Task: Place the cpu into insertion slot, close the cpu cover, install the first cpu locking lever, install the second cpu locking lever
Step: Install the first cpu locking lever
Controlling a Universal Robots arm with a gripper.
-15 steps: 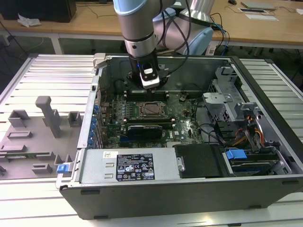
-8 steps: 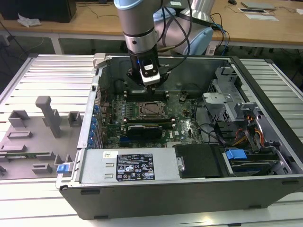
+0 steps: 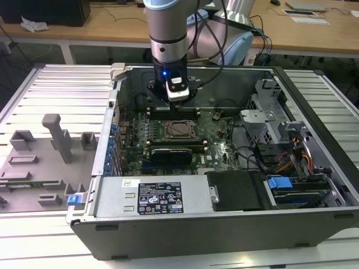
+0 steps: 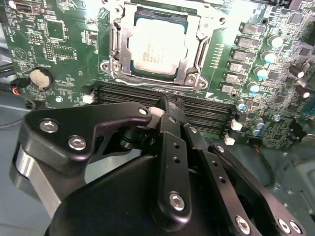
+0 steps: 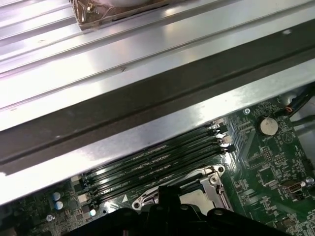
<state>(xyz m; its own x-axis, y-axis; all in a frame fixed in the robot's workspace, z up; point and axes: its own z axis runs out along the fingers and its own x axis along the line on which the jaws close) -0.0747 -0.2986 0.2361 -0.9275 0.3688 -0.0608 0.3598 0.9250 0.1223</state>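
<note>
Where seated, cpu (image 4: 158,46) pale silver, square

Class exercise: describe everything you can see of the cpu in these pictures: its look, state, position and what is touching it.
The cpu is a small, flat square chip with a pale silver-beige metal top carrying faint print. It lies level in the insertion slot, showing through the square window of the cpu cover, whose dark metal frame surrounds it. In the exterior view it sits mid-motherboard. The pincer hangs apart from it, above the black memory slots, not touching.
</note>
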